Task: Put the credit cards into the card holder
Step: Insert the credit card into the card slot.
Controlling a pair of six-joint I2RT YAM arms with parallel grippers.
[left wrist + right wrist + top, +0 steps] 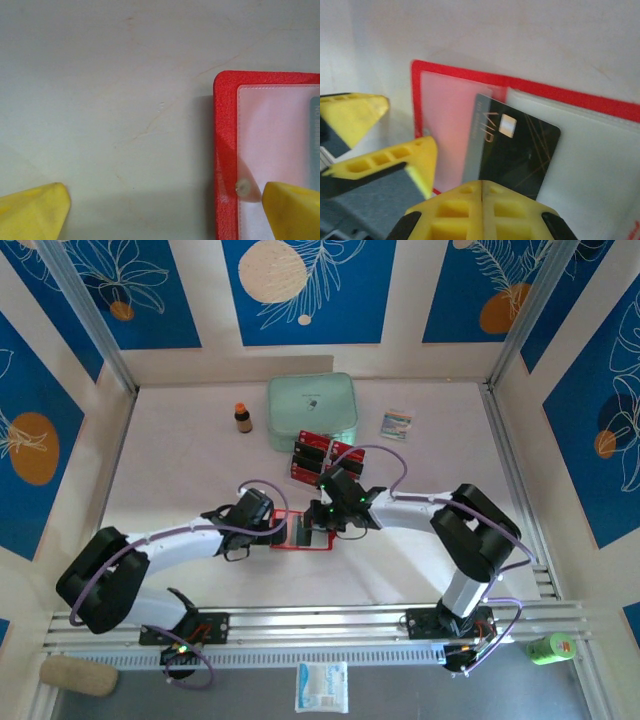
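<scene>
The card holder (296,543) lies open on the table, red-edged with pale clear pockets (447,105). A black credit card (520,150) marked VIP lies flat on it, with its left edge under the left clear pocket. My right gripper (482,187) is shut, its joined tips at the card's near edge and the card not between the jaws. My left gripper (165,215) is open. One of its fingers (292,210) rests on the holder's left pocket (275,135), and the other is on the bare table. More red credit cards (313,455) lie stacked behind the holder.
A mint-green case (312,405) lies at the back, touching the card stack. A small brown bottle (242,418) stands to its left and a striped packet (396,425) lies to its right. Both arms meet over the table's middle.
</scene>
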